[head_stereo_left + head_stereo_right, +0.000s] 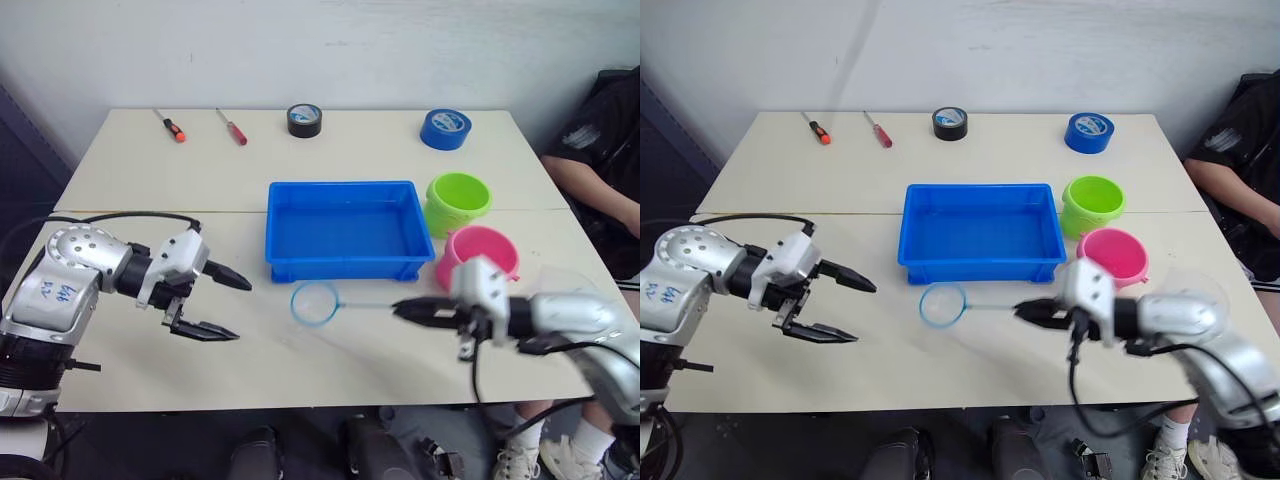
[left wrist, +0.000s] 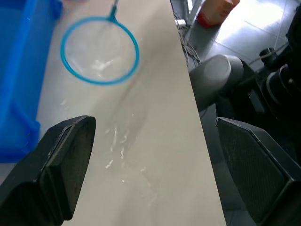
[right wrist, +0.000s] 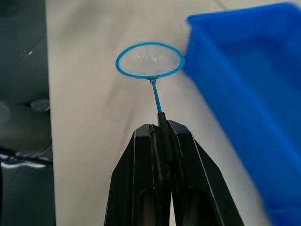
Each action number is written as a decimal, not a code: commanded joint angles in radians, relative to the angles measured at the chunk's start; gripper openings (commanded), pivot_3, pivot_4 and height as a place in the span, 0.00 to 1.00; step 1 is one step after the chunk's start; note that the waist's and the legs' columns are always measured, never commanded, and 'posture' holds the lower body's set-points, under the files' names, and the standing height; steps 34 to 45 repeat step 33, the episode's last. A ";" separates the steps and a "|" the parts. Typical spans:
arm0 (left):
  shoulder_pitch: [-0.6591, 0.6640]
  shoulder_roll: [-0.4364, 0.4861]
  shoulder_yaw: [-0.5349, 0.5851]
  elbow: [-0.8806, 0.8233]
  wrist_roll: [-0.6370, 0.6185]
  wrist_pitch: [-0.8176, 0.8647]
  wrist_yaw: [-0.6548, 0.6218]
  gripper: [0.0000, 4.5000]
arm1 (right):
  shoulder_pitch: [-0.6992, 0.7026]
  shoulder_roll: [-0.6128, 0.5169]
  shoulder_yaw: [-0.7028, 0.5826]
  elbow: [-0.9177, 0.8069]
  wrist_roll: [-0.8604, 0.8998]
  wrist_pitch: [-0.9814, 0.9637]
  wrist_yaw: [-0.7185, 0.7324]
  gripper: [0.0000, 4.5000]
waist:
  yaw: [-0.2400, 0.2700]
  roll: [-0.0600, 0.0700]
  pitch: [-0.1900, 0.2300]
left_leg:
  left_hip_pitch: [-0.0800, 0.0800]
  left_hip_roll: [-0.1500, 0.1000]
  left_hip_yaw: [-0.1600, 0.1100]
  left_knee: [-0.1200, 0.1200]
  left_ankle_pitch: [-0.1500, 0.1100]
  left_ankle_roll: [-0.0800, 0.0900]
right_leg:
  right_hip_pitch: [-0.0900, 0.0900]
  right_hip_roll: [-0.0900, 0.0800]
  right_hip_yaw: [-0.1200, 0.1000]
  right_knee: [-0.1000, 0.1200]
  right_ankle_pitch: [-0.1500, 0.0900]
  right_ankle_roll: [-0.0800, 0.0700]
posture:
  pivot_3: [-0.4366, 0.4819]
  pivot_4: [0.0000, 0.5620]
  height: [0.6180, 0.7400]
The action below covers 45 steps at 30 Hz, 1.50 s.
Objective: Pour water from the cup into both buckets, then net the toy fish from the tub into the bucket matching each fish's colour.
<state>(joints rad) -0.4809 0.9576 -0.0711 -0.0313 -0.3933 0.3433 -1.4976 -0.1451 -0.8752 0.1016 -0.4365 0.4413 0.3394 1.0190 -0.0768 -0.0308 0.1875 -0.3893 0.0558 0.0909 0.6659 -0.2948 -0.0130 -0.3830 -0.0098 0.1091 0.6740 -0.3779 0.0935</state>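
Note:
The blue tub (image 1: 275, 215) sits mid-table, its inside plain blue; the toy fish are out of view. To its right stand the lime green bucket (image 1: 458, 203) and, nearer, the pink bucket (image 1: 480, 252). The net (image 1: 315, 303) is held above the table in front of the tub, hoop flat, handle pointing right. My right gripper (image 1: 402, 311) is shut on the end of that handle, as the right wrist view shows (image 3: 162, 123). My left gripper (image 1: 243, 311) hovers open to the left of the hoop, holding nothing. A faint clear cup (image 1: 1203, 284) shows behind my right forearm.
Two screwdrivers (image 1: 170, 126) (image 1: 232, 127), a black tape roll (image 1: 305, 119) and a blue tape roll (image 1: 446, 129) lie along the table's far edge. A person (image 1: 600, 160) sits at the right end of the table. The front table edge runs just below both grippers.

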 commanded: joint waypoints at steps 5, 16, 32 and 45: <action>-0.028 -0.034 0.023 -0.015 -0.006 0.000 0.060 1.00 | -0.033 0.067 0.119 0.157 -0.212 -0.181 0.016 0.28 | 0.000 0.000 0.000 | 0.001 0.000 0.000 0.000 0.000 0.000 | 0.000 0.000 0.000 0.001 0.000 0.000 | 0.48 0.27 1.00; -0.133 -0.123 0.036 0.061 -0.075 0.137 0.108 1.00 | 0.219 -0.006 -0.336 -0.107 -0.031 0.076 -0.082 0.99 | 0.019 0.000 0.000 | 0.001 0.000 0.000 0.000 0.002 -0.004 | 0.000 0.000 -0.001 0.002 0.000 0.000 | 0.48 0.27 1.00; -0.212 -0.211 0.027 0.239 -0.039 0.065 0.092 1.00 | 0.759 0.149 -1.206 -0.240 0.155 0.287 -0.058 0.99 | 0.030 -0.001 -0.001 | 0.004 0.000 -0.001 -0.002 -0.002 0.000 | 0.008 0.002 -0.001 -0.006 0.000 0.001 | 0.48 0.27 1.00; -0.215 -0.209 0.025 0.239 -0.041 0.067 0.081 1.00 | 0.760 0.151 -1.201 -0.242 0.158 0.285 -0.060 0.99 | 0.030 -0.001 -0.001 | 0.004 0.000 -0.001 -0.002 -0.002 0.000 | 0.008 0.002 -0.001 -0.006 0.000 0.001 | 0.48 0.27 1.00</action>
